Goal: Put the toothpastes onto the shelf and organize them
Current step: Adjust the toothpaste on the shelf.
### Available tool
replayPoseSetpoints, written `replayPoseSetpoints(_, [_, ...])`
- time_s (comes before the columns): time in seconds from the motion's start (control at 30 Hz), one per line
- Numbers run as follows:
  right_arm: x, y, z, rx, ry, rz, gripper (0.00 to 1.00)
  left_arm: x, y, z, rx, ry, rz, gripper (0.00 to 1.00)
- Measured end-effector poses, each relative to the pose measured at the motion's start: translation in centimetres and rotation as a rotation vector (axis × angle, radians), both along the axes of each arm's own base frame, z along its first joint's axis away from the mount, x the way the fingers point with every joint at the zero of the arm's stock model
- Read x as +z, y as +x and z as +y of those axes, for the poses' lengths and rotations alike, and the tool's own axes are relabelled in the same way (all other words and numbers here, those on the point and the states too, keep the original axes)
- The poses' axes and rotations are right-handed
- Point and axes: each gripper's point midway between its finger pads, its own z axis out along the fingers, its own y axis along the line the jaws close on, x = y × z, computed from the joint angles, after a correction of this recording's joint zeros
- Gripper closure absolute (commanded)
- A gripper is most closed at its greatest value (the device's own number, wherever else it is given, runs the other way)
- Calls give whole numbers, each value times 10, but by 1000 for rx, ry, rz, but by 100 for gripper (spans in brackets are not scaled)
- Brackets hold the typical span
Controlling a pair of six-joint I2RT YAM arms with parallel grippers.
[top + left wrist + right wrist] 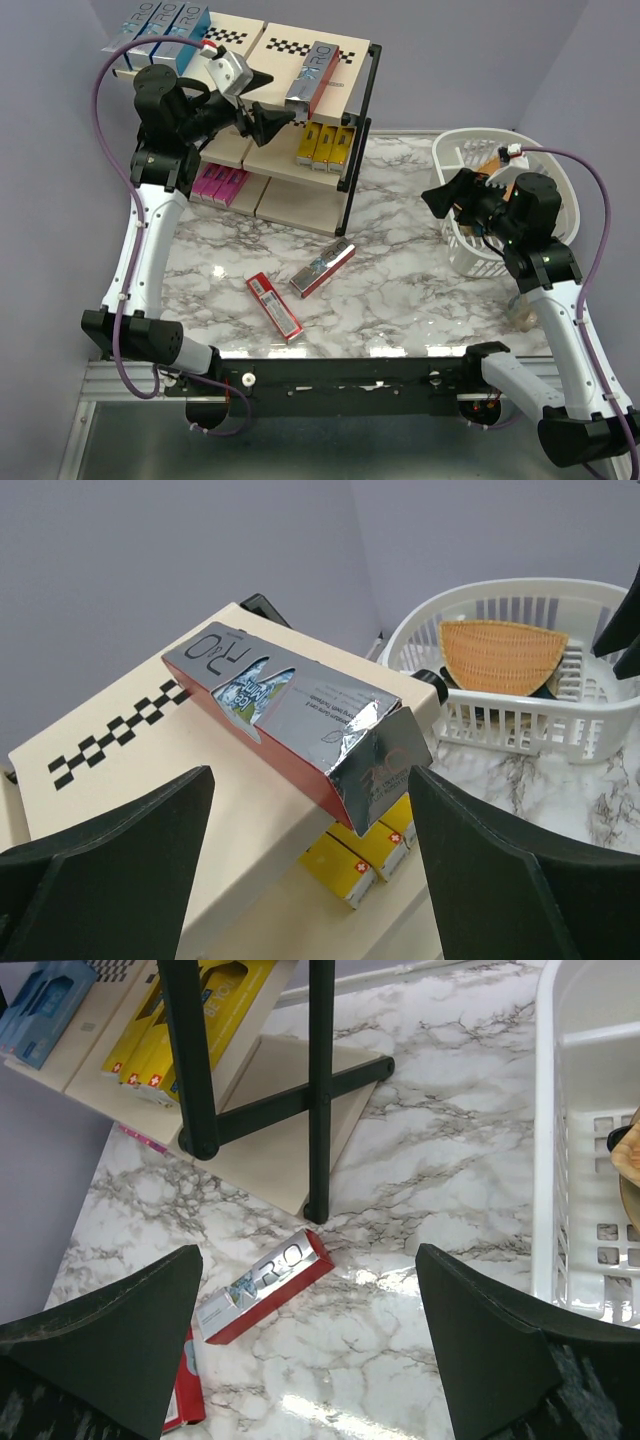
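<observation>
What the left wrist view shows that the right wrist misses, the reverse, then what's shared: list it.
Left wrist only: silver toothpaste box on the shelf, checkered strip, woven wedge. Right wrist only: silver-red box and red box on the marble table, blue boxes. Both: yellow toothpastes, white basket.

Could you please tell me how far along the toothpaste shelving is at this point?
Done: light blue boxes, yellow boxes and pink boxes sit grouped on the shelf. In hand: the open left pincer brackets a silver-and-red box lying askew on the top board. Left: a red box and a second silver-and-red box on the table; the right pincer hangs open, empty.
</observation>
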Motion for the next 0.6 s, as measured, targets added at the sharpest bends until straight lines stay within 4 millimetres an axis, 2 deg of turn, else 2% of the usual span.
replayPoseSetpoints(0.13, [-1, 0, 0, 1, -3, 1, 4, 1, 3, -4, -42, 3, -3, 11])
replayPoseSetpoints(0.47, [-6, 4, 0, 3, -11, 15, 4, -16, 23, -17, -140, -2, 76, 16])
replayPoseSetpoints(0.6, [-7, 5, 0, 3, -12, 19, 4, -15, 25, -20, -167, -8, 79, 17])
